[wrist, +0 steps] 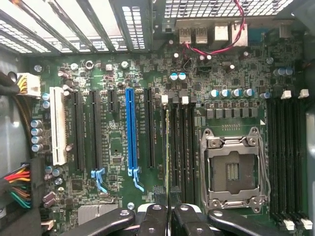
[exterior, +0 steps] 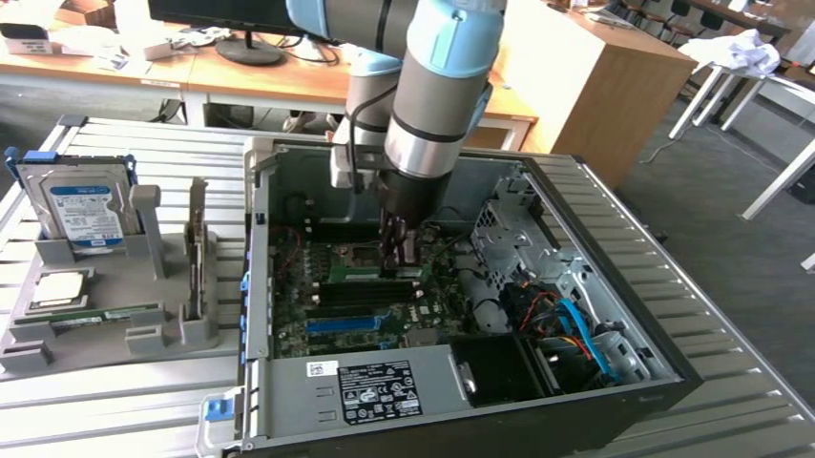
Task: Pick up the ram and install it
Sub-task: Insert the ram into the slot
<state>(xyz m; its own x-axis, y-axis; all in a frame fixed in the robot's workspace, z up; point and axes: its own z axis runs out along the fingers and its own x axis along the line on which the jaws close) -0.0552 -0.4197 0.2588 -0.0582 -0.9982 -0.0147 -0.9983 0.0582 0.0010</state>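
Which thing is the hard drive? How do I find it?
Find the open computer case, then look to the exterior view's left at the grey holder beside it. The hard drive stands upright at the holder's back: a silver box with a blue-and-white label, unlike the square chip lying flat below it.

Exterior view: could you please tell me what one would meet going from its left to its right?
Blue-labelled hard drive in the grey holder → gripper, shut on the ram, inside the computer case → blue cables → white table leg.
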